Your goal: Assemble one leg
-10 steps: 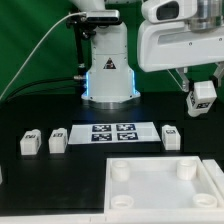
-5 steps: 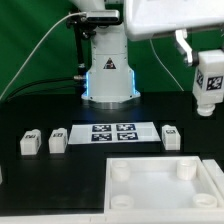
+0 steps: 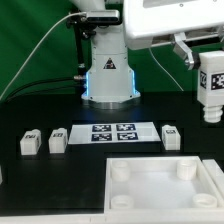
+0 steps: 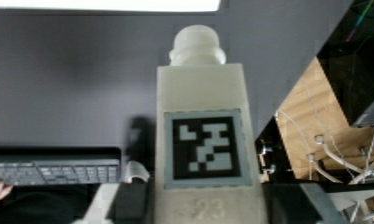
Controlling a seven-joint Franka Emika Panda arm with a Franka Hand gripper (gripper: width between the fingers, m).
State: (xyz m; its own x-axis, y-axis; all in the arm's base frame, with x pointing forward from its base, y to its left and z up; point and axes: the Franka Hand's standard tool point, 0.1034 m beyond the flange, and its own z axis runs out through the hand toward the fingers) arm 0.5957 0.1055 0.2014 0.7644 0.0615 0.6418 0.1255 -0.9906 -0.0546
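Observation:
My gripper is high at the exterior view's right, shut on one leg. The leg is a small white block held well above the table, its black-and-white tag facing the camera. In the wrist view the leg stands between my fingers, tag towards the lens and its threaded peg pointing away from the gripper. The large white panel with round corner sockets lies flat at the table's front.
Three more legs lie on the black table: two at the left and one at the right. The marker board lies between them. The arm's base stands behind it.
The gripper has risen and moved to the exterior view's right with the leg. The leg has turned so that its tag faces the camera. Little has moved in the last half second.

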